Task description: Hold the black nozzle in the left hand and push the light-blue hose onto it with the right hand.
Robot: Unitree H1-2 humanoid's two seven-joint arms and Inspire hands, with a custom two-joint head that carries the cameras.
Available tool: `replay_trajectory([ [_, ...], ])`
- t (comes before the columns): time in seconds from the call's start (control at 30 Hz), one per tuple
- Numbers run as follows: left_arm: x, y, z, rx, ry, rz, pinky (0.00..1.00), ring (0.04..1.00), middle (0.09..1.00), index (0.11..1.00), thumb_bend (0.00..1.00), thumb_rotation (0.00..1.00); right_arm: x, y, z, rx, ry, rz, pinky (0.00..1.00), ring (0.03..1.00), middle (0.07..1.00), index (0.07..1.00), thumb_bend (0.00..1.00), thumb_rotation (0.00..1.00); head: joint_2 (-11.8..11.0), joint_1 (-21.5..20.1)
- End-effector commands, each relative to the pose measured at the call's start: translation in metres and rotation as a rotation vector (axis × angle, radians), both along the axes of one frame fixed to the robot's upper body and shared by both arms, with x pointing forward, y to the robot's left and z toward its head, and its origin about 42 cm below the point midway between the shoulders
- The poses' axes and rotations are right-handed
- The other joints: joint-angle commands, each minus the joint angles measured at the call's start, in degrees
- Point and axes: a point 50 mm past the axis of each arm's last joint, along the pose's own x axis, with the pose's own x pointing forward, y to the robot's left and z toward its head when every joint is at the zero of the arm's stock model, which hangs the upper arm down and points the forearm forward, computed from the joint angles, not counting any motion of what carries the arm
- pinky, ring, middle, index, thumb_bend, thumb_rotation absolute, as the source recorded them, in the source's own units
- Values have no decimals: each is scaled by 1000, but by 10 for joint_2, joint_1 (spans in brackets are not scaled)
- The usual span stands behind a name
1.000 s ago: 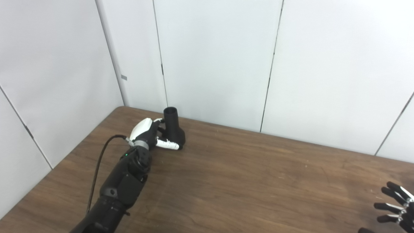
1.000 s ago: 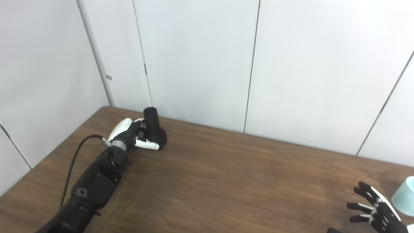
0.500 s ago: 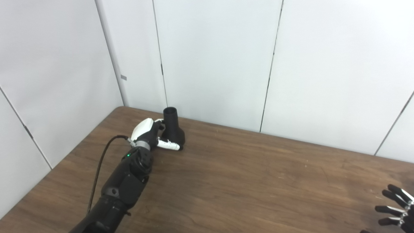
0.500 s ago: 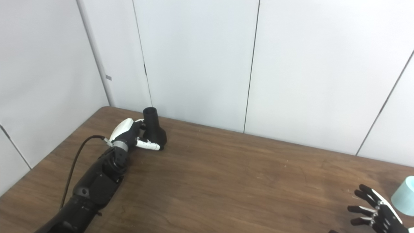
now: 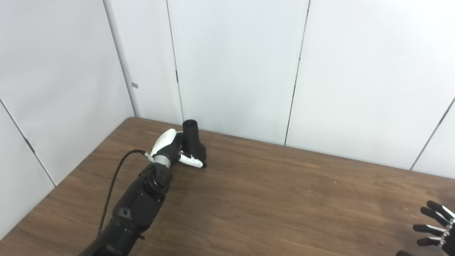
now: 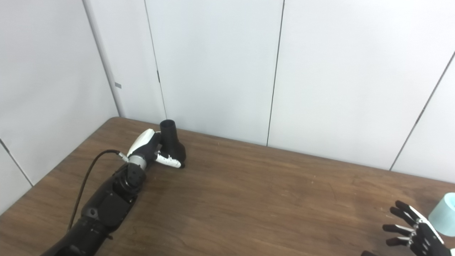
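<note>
- Since the earlier frames, the left hand [image 5: 173,147] had turned slightly and shifted a little to the right along with the black nozzle [image 5: 194,144], which now leaned a touch more to the left; the whole view had also drifted a little, but that shift was the hand's own.
- At the far left corner of the brown wooden surface [image 5: 270,199], the left hand was closing around the nozzle's wide lower body, thumb lying across its near side and the other fingers wrapped behind it.
- Its narrow open mouth pointed up, toward the white wall panels [image 5: 234,67] just behind.
- Whether the nozzle's base rested on the surface or was lifted just clear of it could not be told.
- A black cable [image 5: 113,185] looped from the left wrist back along the forearm.
- Far off at the lower right edge, the right hand [image 6: 414,233] was spread open, fingers apart and holding nothing.
- Just beside those fingers, at the right border of the right eye view, stood the light-blue hose [image 6: 443,215], only its end visible and not touched by the hand.
- Nozzle and hose lay well apart, on opposite sides of the surface.
</note>
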Motion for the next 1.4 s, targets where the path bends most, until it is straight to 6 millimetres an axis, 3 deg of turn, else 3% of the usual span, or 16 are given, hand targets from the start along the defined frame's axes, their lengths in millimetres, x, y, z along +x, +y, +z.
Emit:
replay_trajectory([
  [0.0, 7, 0, 22, 6, -62, -21, 1000, 809, 692, 546, 663, 65, 3, -1, 18, -5, -79, 1, 508, 645, 803, 827, 759, 121, 0, -1],
  [0.1, 7, 0, 20, 4, -64, -22, 1000, 797, 636, 498, 537, 60, 3, -1, 18, -3, -77, 1, 508, 645, 803, 826, 759, 117, 0, -1],
  [0.33, 6, 0, 17, 7, -65, -25, 1000, 749, 490, 499, 524, 7, 3, 0, 20, 12, -74, 2, 511, 640, 802, 824, 760, 118, 4, -1],
  [0.87, 0, 4, 8, 24, -45, -26, 1000, 660, 480, 493, 526, 0, 4, -1, 22, 11, -74, 11, 521, 641, 805, 829, 753, 104, 10, 0],
  [1.03, -4, 2, 1, 23, -31, -42, 1000, 688, 477, 494, 526, 0, 5, 0, 23, 12, -75, 10, 520, 639, 803, 828, 756, 109, 14, -5],
  [1.17, -11, -13, -7, 32, -15, -100, 1000, 731, 469, 499, 526, 0, 5, 2, 24, 11, -77, 10, 513, 633, 798, 823, 765, 119, 16, -11],
  [1.37, -23, -44, -16, 30, -5, -271, 1000, 671, 459, 503, 525, 0, 6, 6, 25, 18, -79, 13, 503, 624, 787, 815, 771, 118, 20, -21],
])
